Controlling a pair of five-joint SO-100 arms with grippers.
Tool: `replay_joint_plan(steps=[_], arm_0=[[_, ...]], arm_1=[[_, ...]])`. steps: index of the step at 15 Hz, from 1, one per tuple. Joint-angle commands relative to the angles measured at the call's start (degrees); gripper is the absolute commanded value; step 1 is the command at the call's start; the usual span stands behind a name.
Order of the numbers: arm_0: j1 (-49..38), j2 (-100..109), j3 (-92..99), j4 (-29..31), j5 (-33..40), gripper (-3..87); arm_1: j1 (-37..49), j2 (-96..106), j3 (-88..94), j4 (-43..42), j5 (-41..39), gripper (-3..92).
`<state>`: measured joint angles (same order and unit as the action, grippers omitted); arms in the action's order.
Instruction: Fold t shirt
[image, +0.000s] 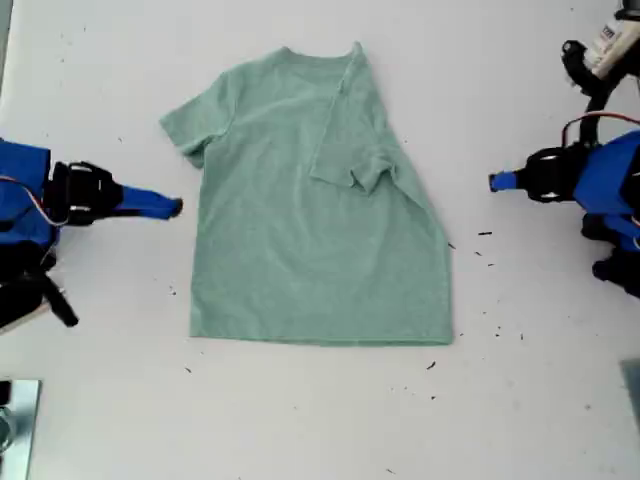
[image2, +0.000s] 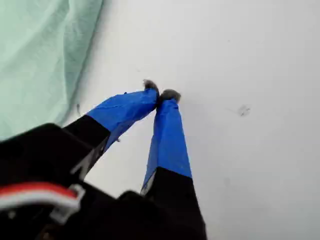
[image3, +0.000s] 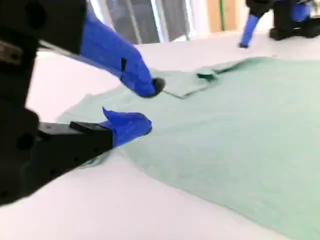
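The t shirt (image: 315, 210) lies flat mid-table (image: 520, 420), collar away from the camera; the sleeve toward the exterior view's right is already folded inward, the other still spread.

First wrist view: my first gripper (image2: 160, 94) is clenched on nothing, over bare table just beside the shirt's edge, probably parked clear.

Second wrist view: my second gripper (image3: 147, 105) is released, jaws apart at the spread sleeve (image3: 90, 112), seemingly lined up to pinch it.
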<state>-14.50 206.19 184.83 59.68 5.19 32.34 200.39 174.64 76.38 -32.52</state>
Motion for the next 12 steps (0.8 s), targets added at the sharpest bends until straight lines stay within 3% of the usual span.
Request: replay_joint_plan(steps=[1,9,12], arm_0=[[-3.08,0.26,0.62,-0.26,0.53,-0.2],[-3.43,-1.49,-6.06,0.88,-2.11,-0.1],[-4.04,-38.67,-37.27,4.57,3.6,-0.1]], arm_1=[[-0.35,0.44,3.16,-0.26,11.6,2.2],[-1.41,0.44,3.6,-0.53,12.22,2.2],[-1.49,0.44,3.6,-0.53,12.66,2.2]])
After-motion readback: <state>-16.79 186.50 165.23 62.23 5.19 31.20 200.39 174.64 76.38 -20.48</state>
